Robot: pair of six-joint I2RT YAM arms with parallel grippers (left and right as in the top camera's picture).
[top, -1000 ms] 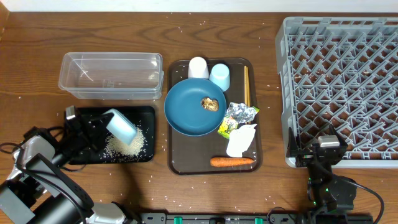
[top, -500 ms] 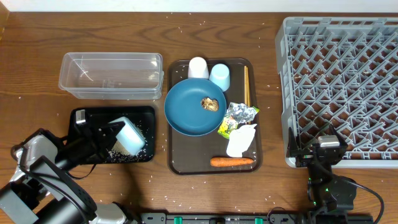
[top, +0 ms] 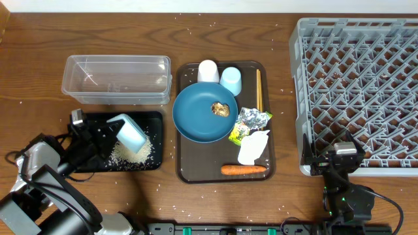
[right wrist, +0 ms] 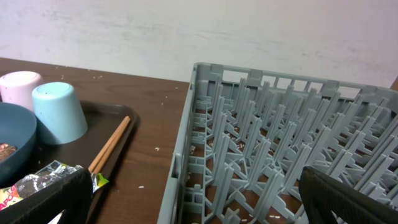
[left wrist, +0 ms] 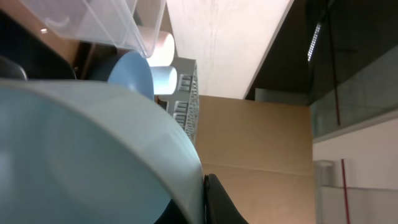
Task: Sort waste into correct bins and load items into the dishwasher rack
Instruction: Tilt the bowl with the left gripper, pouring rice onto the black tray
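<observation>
My left gripper (top: pixel 110 135) is shut on the rim of the light blue bowl (top: pixel 130 134), which hangs tilted over the black tray (top: pixel 154 118). White rice grains (top: pixel 132 152) lie in that tray. In the left wrist view the bowl (left wrist: pixel 81 155) fills the lower left of the frame, its rim against a dark finger (left wrist: pixel 221 205). The dark blue plate (top: pixel 199 124) carries a brown lump (top: pixel 222 108). Beside it are the foil (top: pixel 251 117), wrapper (top: pixel 239 134), napkin (top: pixel 253 147) and carrot (top: pixel 243 170). My right gripper (right wrist: pixel 196 205) stands open and holds nothing, at the front left corner of the dishwasher rack (top: pixel 359 85).
The clear container (top: pixel 117 78) stands behind the black tray. On the brown serving tray (top: pixel 188 166) a white cup (top: pixel 208 70), a light blue cup (top: pixel 230 79) and chopsticks (top: pixel 258 88) sit at the back. Loose rice grains are scattered over the table.
The left gripper swung the bowl down and to the right over the black tray, then back up and left to where it started. The right arm has not moved.
</observation>
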